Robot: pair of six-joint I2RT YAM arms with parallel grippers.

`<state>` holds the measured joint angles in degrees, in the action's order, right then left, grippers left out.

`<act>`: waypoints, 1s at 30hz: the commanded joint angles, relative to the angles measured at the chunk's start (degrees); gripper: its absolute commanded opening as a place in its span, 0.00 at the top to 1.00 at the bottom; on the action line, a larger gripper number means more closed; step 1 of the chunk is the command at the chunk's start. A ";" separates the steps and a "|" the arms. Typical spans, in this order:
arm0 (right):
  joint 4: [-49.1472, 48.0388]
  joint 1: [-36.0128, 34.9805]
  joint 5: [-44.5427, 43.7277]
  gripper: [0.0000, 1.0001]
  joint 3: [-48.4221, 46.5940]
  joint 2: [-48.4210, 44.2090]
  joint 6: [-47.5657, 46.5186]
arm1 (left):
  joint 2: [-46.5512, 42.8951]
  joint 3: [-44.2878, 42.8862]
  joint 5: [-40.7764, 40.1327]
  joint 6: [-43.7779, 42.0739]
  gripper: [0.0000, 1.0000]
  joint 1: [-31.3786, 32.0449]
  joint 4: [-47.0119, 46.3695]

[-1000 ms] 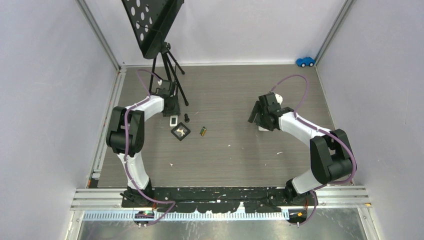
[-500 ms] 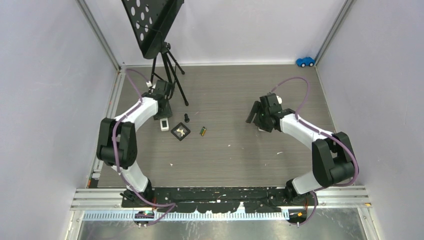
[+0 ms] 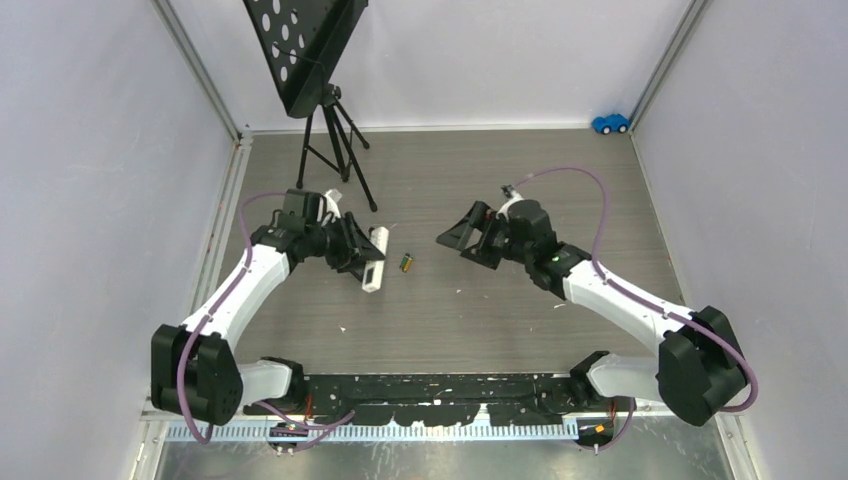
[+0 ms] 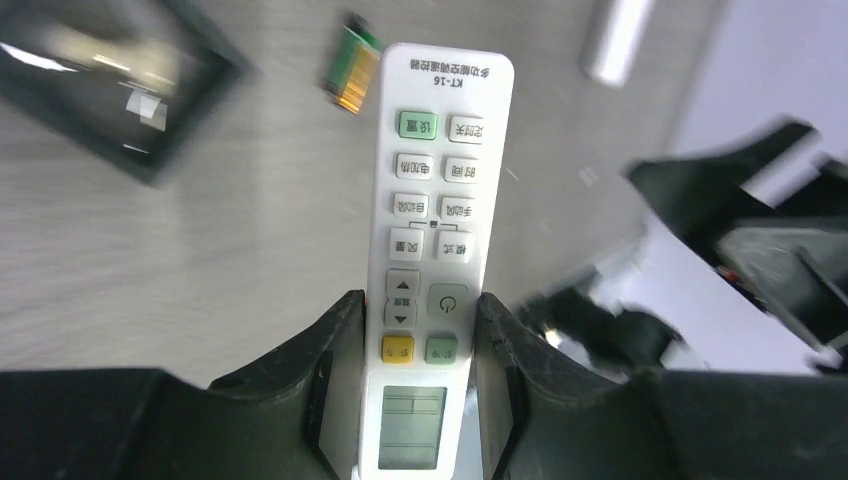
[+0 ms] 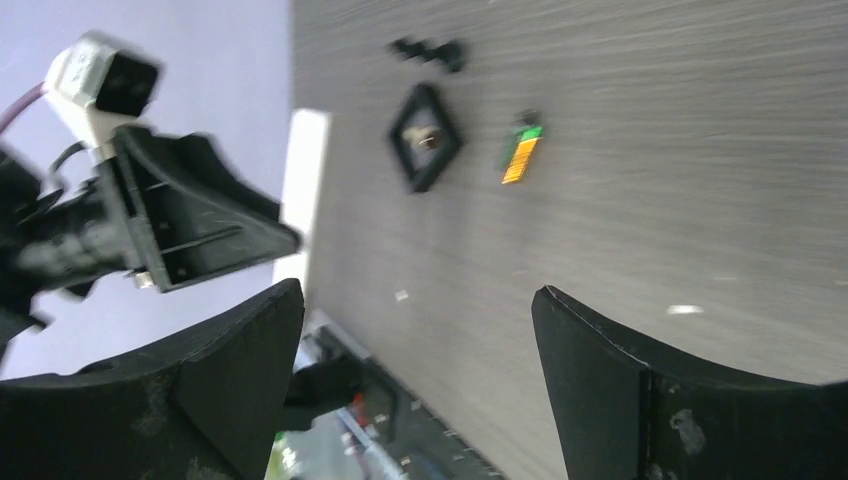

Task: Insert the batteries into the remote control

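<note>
The left pincer holds the white remote control tight by its screen end, with one finger on each long side. The buttons face the camera, and the free end points to the top of the left wrist picture.

In the top view the remote is a little left of the middle of the table. Two batteries with green and yellow wraps lie side by side on the wood just to its right, not touching it. A black square tray sits in the upper left of the left wrist picture, apart from the batteries.

The right pincer is wide open with nothing between its fingers. In the top view it hangs to the right of the batteries and points at the left pincer.

A black stand is at the upper left, and a small blue toy car is at the upper right.
</note>
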<state>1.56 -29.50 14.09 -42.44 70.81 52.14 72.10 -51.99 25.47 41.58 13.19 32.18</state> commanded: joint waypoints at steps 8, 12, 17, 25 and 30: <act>-23.95 -17.69 -8.75 0.09 -2.84 0.63 20.83 | -10.48 3.80 38.29 13.85 0.96 4.53 -20.40; -27.03 -18.98 -11.41 0.10 -2.73 0.12 21.88 | -10.67 6.19 42.25 22.86 0.97 4.67 -30.35; -35.26 -19.46 -13.10 0.19 0.34 -1.08 26.01 | -10.75 6.95 44.62 31.26 0.97 4.85 -39.73; -36.30 -20.40 -14.82 0.53 0.65 -1.67 30.83 | -9.91 6.37 44.38 33.39 0.87 4.87 -41.72; -25.66 -20.52 -22.40 0.62 -0.47 -3.30 35.73 | -9.65 4.36 38.78 20.72 0.33 4.83 -33.52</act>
<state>-29.71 -49.74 -0.43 -42.15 70.46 82.28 62.33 -44.69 67.35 71.88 17.89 -5.04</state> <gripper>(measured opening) 0.476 0.547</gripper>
